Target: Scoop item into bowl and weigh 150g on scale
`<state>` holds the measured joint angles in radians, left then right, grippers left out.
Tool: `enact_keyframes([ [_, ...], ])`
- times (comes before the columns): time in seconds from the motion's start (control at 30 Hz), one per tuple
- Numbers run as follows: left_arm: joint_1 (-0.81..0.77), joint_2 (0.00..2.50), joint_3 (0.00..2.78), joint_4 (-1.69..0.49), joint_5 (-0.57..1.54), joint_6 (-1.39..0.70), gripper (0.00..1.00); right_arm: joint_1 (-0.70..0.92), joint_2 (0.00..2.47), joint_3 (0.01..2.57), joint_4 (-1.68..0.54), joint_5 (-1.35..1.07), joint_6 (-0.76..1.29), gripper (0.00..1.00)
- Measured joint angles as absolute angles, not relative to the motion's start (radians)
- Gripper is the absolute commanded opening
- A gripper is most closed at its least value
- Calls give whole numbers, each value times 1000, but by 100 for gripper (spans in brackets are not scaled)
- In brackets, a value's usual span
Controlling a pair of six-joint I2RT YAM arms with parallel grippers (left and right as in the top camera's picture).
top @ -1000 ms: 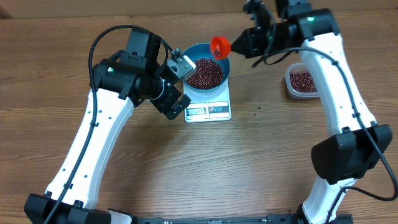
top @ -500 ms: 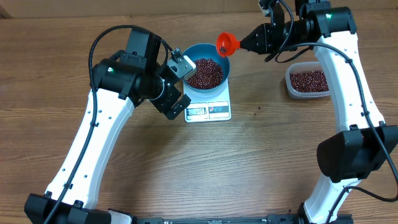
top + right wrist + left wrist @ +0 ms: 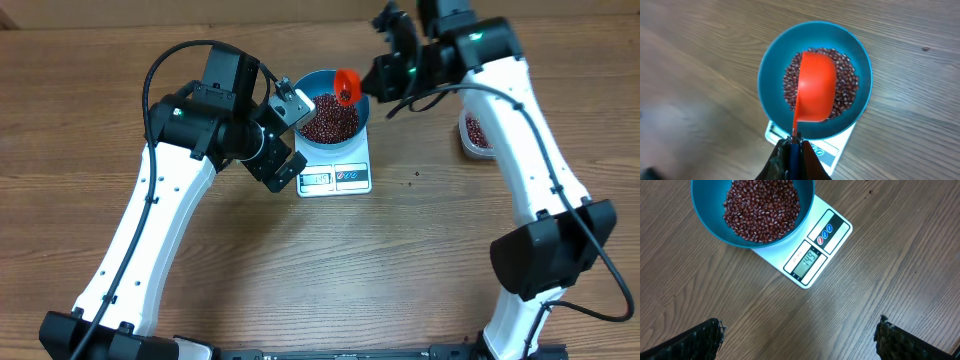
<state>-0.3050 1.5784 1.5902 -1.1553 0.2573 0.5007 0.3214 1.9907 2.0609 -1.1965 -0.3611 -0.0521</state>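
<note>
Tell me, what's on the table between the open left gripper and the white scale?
Nothing. In the left wrist view, only bare wooden table lies between the left gripper and the scale.

The only readable marking is on the scale (image 3: 837, 224): its small display (image 3: 807, 260), on the front edge just beside the bowl (image 3: 707, 225), appears to read 149. The symbols on the round buttons (image 3: 825, 233) next to the display are too small to make out.

Work surface: one wooden table (image 3: 420, 260), mid-brown, grain running side to side, finish matte. Lighting even, shadows soft. Paler strip along far edge.
</note>
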Motion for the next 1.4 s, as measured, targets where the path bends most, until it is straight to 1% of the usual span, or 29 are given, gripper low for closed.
enact_keyframes([
  [0.2, -305, 1578, 1590, -1155, 257, 501, 99, 435, 1991, 2061, -1197, -115, -36, 4],
  [0.3, -305, 1578, 1590, -1155, 257, 501, 100, 467, 1991, 2061, -1196, -31, -35, 4],
  [0.53, -305, 1578, 1590, -1155, 257, 501, 99, 470, 1991, 2061, -1190, 40, -31, 4],
  [0.73, -305, 1578, 1590, -1155, 257, 501, 99, 470, 1991, 2061, -1189, 25, -37, 4],
  [1.0, -305, 1578, 1590, -1156, 257, 501, 100, 457, 1991, 2061, -1187, -64, -50, 4],
  [1.4, -305, 1578, 1590, -1155, 257, 501, 100, 331, 1991, 2061, -1186, -305, -53, 4],
])
